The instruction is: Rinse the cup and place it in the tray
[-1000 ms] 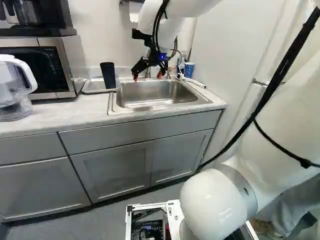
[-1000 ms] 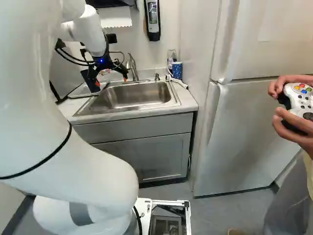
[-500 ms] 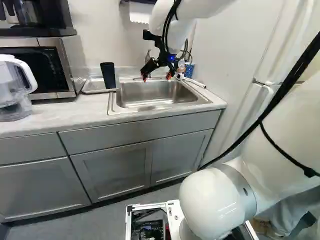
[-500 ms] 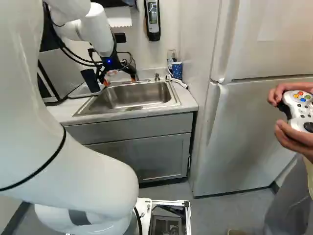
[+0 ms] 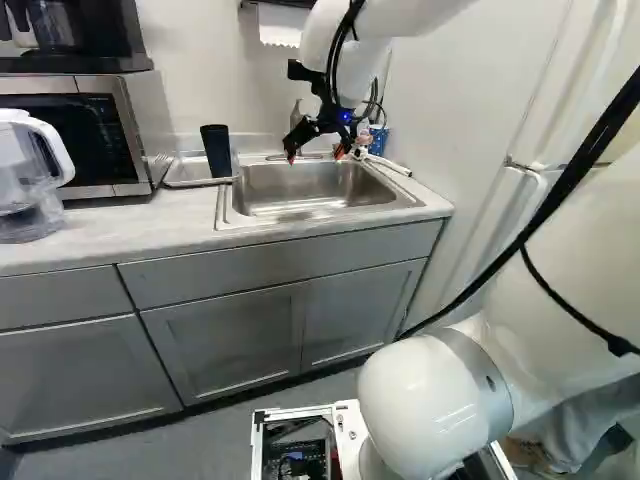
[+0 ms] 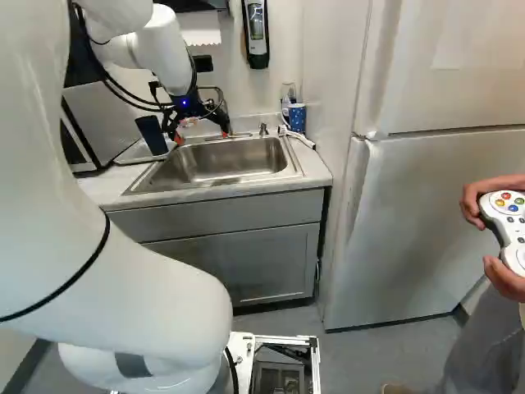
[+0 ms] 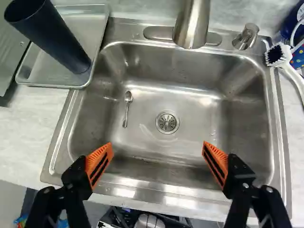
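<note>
The tall dark cup stands in the tray beside the sink, wider end up. It will probably be light and stiff, more likely plastic than glass, easy to tip and slippery if wet. Its long plain body offers the best hold, from 2 opposite sides about halfway up, with a mild squeeze; the rim is better left alone. Lying where it does, it may be rinsed already, though I cannot tell whether it is wet.

Around it, the microwave crowds the tray on the side away from the sink, so coming from above or the sink side looks freer. The gripper is over the sink, its 2 fingers spread wide and holding nothing. The faucet could be knocked on a low sweep. The blue patterned cup and the brush are across the sink from the tray. Smallest, 1 spoon lies near the drain, out of the way
</note>
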